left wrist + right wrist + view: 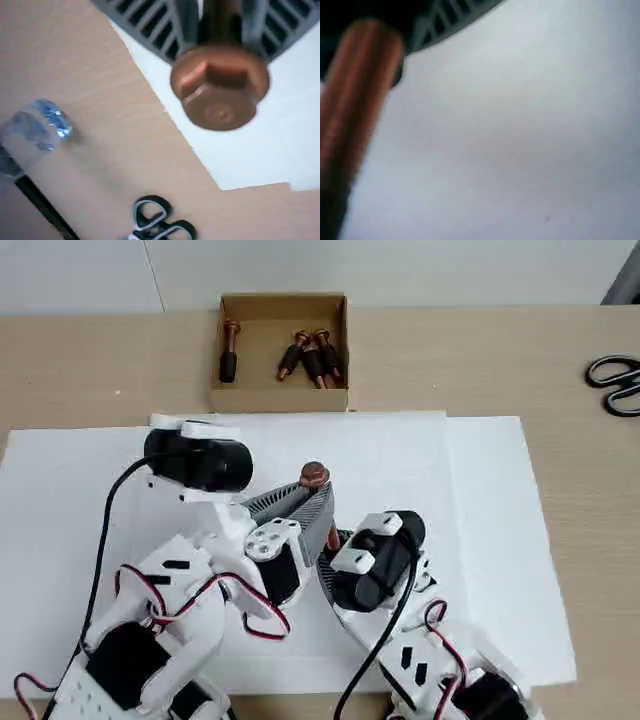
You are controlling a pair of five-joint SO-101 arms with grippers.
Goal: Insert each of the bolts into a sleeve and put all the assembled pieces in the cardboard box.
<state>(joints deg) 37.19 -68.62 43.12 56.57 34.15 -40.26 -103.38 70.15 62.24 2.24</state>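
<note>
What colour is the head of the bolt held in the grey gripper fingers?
Copper-brown; the bolt shows its head best in the left wrist view.

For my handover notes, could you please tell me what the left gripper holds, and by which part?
The left gripper holds a copper bolt by its shank, just below the hex head, which sticks out free.

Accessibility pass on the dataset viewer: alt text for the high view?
The left gripper grips a copper bolt over white paper, the right arm close beside it. Beyond, a cardboard box holds four assembled pieces; scissors lie at far right.
</note>
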